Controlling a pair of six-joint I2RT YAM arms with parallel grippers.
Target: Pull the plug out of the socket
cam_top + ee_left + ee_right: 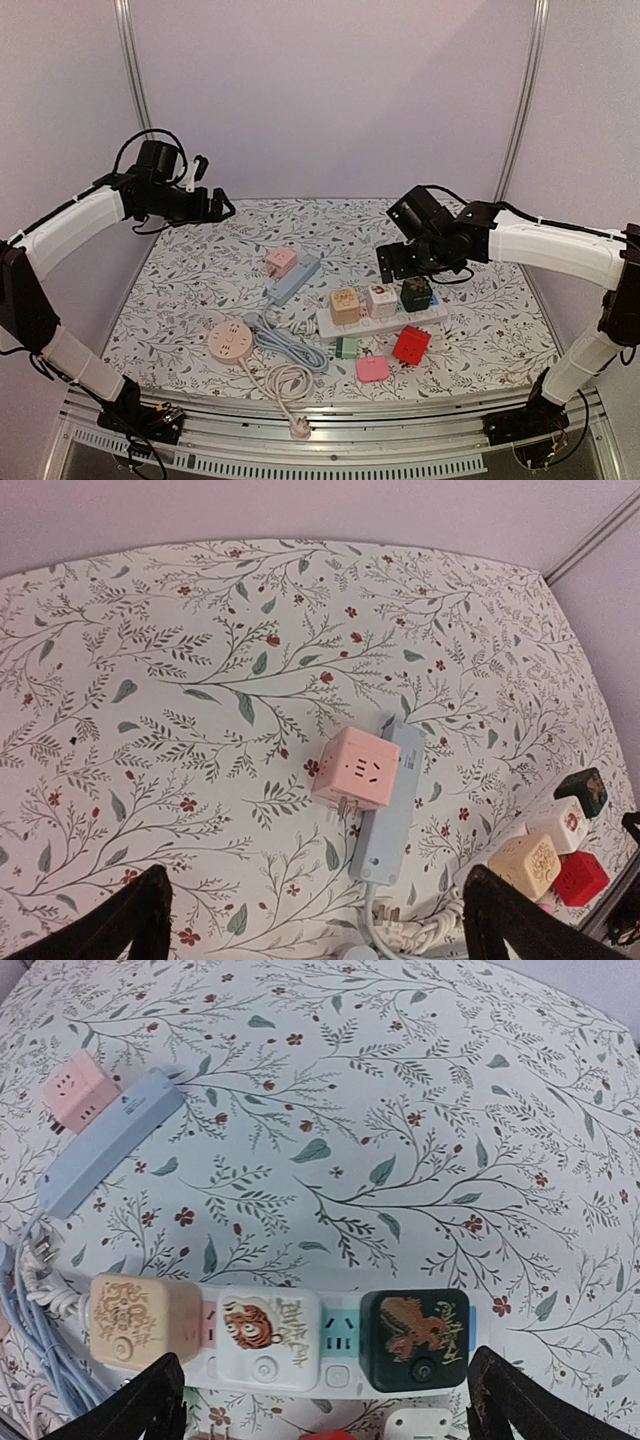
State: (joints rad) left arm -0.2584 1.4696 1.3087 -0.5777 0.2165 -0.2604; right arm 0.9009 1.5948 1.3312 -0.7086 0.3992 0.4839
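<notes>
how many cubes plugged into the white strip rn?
3: tan cube at one end, white cube in the middle, dark green cube at the other end of the strip. None looks hidden.

Pink cube (281,262) beside blue strip (296,278); round socket (229,340), red cube (411,345), perhaps green adapter (348,347) near front.

My left gripper (222,208) hangs high over the far-left of the table (180,290), empty. My right gripper (395,268) is well above the table, just behind the white power strip (385,320), fingers spread, holding nothing. Three cubes sit plugged in a row on the strip: beige plug (345,305), white plug (382,300), dark green plug (416,294). A pink cube (281,262) touches the blue strip (297,280). Front-left is a round peach socket (229,340) with its cord (285,385) coiled. A green adapter (348,347), pink adapter (372,369) and red adapter (411,345) lie loose in front.
</notes>
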